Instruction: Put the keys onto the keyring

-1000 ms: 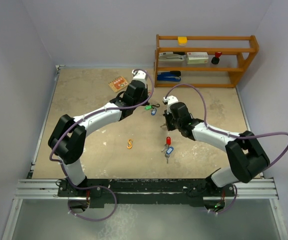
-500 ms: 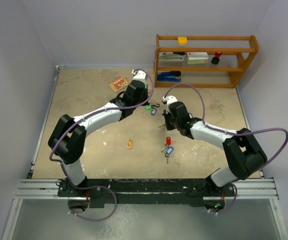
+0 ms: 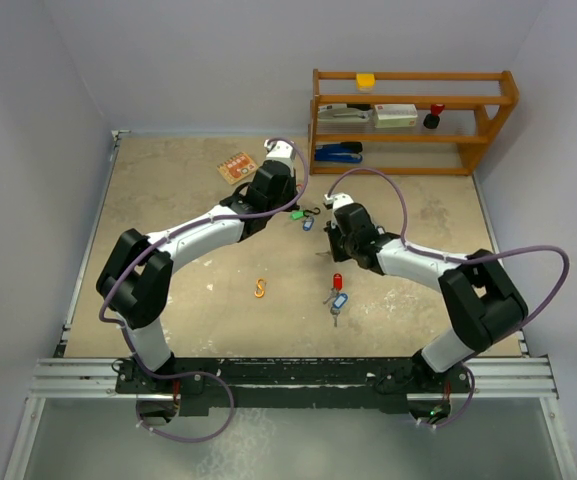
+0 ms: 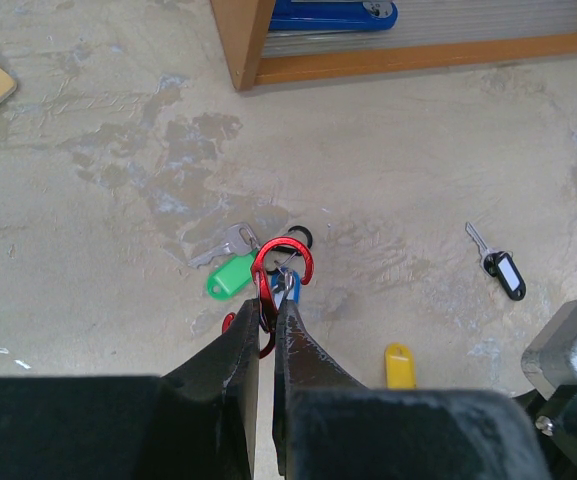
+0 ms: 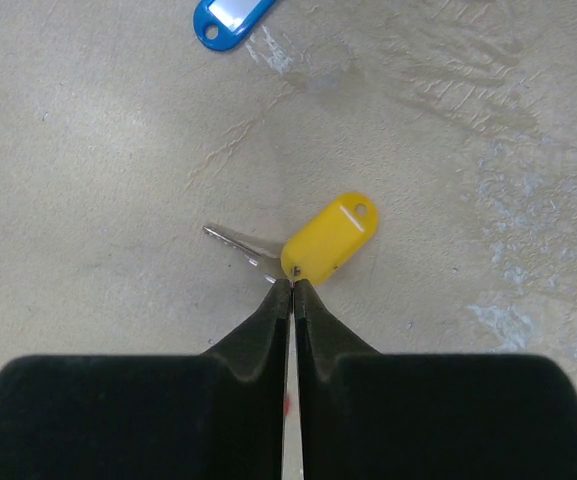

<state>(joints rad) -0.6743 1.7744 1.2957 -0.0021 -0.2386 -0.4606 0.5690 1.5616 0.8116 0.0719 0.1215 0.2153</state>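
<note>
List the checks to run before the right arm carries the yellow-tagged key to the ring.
1. Left tool shut on the red keyring: ok.
2. Right tool shut on the yellow-tagged key, where tag meets blade: ok.
3. Grip firm enough to lift it: cannot tell.
4. Keyring gate open for threading: cannot tell.
5. Green-tagged key already on the keyring, not just lying against it: cannot tell.
6. White-tagged key lying apart from the keyring: ok.
</note>
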